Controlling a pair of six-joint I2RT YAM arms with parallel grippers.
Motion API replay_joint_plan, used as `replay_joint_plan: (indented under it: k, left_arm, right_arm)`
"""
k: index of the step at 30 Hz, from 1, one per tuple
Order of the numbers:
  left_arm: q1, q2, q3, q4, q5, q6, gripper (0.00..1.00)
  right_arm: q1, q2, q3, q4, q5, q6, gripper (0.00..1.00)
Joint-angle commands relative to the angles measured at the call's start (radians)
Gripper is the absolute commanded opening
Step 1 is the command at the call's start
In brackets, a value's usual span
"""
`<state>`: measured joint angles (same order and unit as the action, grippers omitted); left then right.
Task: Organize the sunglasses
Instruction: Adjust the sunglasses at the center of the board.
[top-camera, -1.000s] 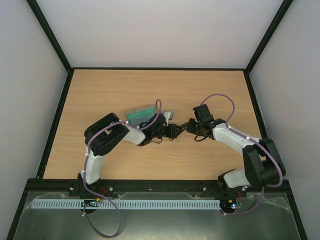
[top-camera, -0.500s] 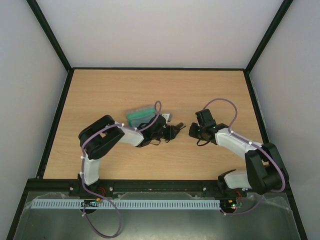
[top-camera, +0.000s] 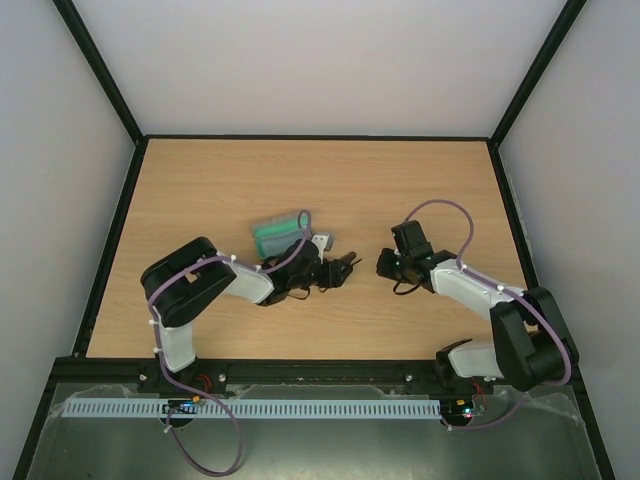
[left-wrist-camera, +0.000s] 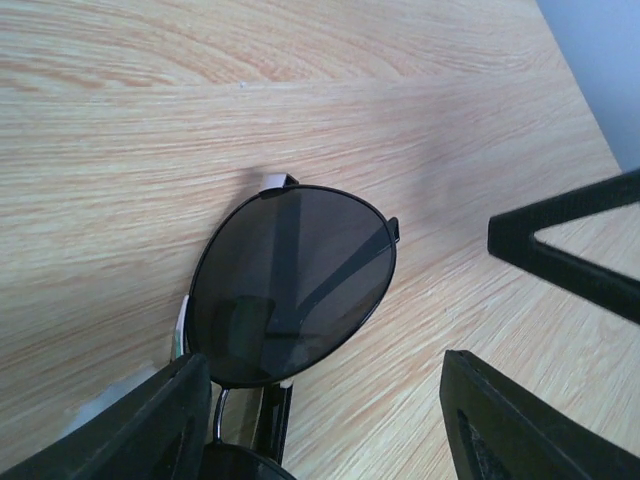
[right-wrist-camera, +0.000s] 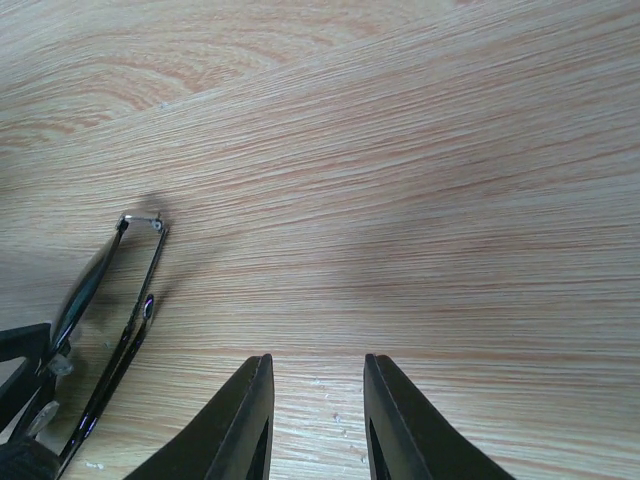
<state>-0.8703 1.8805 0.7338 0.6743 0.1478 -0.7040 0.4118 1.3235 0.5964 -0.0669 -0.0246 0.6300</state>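
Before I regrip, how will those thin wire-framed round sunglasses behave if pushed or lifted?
Probably very light: the black wire-framed sunglasses with round dark lenses look slight, so a push would likely slide them across the smooth wooden table. The slim temple arms may flex or swing at the hinges if lifted by one.
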Motion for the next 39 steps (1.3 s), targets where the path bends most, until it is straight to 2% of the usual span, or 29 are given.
replay_joint_plan:
  k: [1,5,9,14,24,31,36,39]
  left_arm:
    - [-0.005,-0.02,-0.042,-0.095,-0.01,0.026,0.67]
    - [-0.006,-0.03,-0.001,-0.196,-0.02,0.046,0.63]
    - [-0.002,-0.024,0.064,-0.293,0.031,0.072,0.59]
    - [0.013,-0.031,0.138,-0.401,0.097,0.1,0.58]
    - [0.071,-0.105,0.146,-0.407,0.228,0.131,0.59]
    - [0.106,-0.134,0.148,-0.363,0.309,0.128,0.63]
    - [0.099,-0.186,0.158,-0.463,0.246,0.136,0.6]
    - [0.049,-0.232,0.185,-0.643,0.06,0.169,0.57]
  right_arm:
    - [-0.005,-0.023,0.005,-0.018,-0.014,-0.015,0.27]
    - [-0.005,-0.041,0.02,-0.039,-0.019,-0.02,0.27]
    - [-0.005,-0.04,0.038,-0.06,-0.034,-0.032,0.27]
    - [-0.005,-0.029,0.039,-0.057,-0.054,-0.039,0.27]
    - [-0.004,-0.016,0.032,-0.033,-0.106,-0.046,0.27]
    - [-0.004,-0.028,0.03,-0.025,-0.127,-0.052,0.27]
    - [-0.004,-0.023,0.036,-0.025,-0.128,-0.058,0.27]
    - [-0.005,-0.018,0.036,-0.017,-0.133,-0.058,0.27]
